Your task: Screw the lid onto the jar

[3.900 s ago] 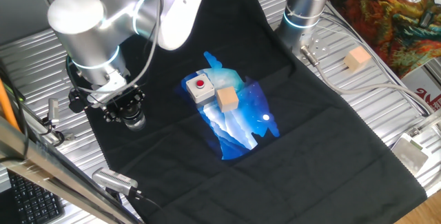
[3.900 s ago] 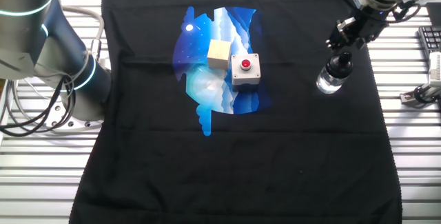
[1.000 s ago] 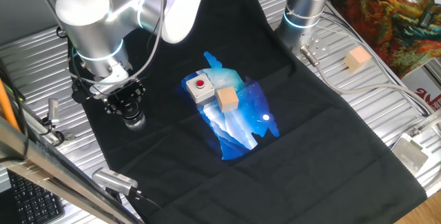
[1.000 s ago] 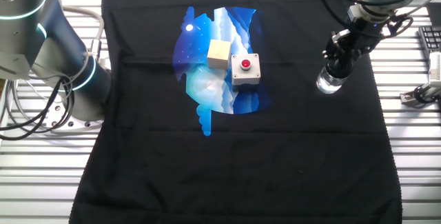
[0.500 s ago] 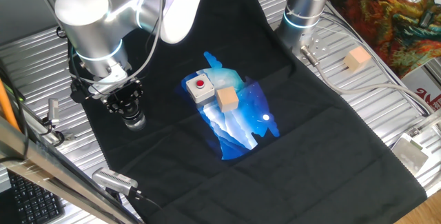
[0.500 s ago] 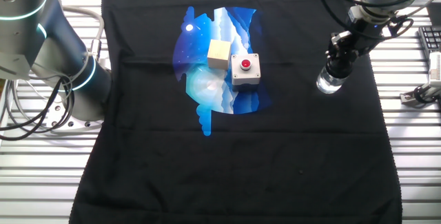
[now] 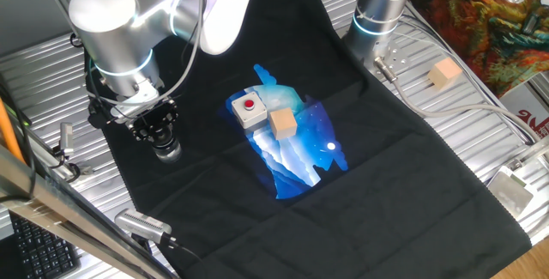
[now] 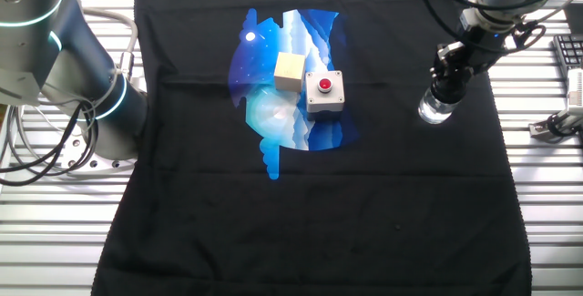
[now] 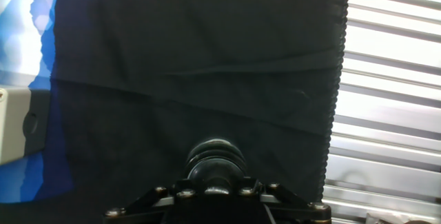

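The jar (image 7: 170, 151) is a small clear glass cylinder standing upright on the black cloth near its edge, also seen in the other fixed view (image 8: 434, 110). The black lid (image 9: 216, 160) sits on top of the jar, directly under the hand. My gripper (image 7: 159, 133) (image 8: 447, 80) points straight down and is shut on the lid, its dark fingers on either side of it. In the hand view the lid's rounded top fills the space between the fingers, and the jar's glass is hidden beneath it.
A grey box with a red button (image 7: 249, 109) (image 8: 323, 92) and a tan wooden cube (image 7: 282, 124) (image 8: 290, 70) sit on the blue printed patch mid-cloth. A second cube (image 7: 444, 73) lies on the metal slats. Another arm's base (image 7: 377, 13) stands at the far side. The cloth's edge (image 9: 337, 79) runs close by.
Since 3.9 s ago the gripper has moved over the lid and closed on it. Over the last second I see almost no movement.
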Action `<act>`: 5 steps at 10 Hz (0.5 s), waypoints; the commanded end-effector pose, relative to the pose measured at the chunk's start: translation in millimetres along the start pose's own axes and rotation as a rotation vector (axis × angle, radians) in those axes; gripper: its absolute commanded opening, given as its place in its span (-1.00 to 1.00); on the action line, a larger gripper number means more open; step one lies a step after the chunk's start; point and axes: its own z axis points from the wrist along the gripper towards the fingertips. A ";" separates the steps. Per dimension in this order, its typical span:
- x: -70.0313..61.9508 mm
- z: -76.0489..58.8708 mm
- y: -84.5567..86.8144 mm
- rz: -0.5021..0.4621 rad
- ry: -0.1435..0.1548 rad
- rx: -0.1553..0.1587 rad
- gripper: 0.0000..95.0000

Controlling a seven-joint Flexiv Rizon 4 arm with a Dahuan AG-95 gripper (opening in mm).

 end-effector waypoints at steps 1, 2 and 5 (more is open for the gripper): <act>-0.1 -0.2 0.2 0.003 -0.001 0.000 -0.20; -0.1 -0.2 0.2 0.004 -0.001 0.000 -0.20; -0.1 -0.2 0.2 0.008 -0.001 0.002 -0.60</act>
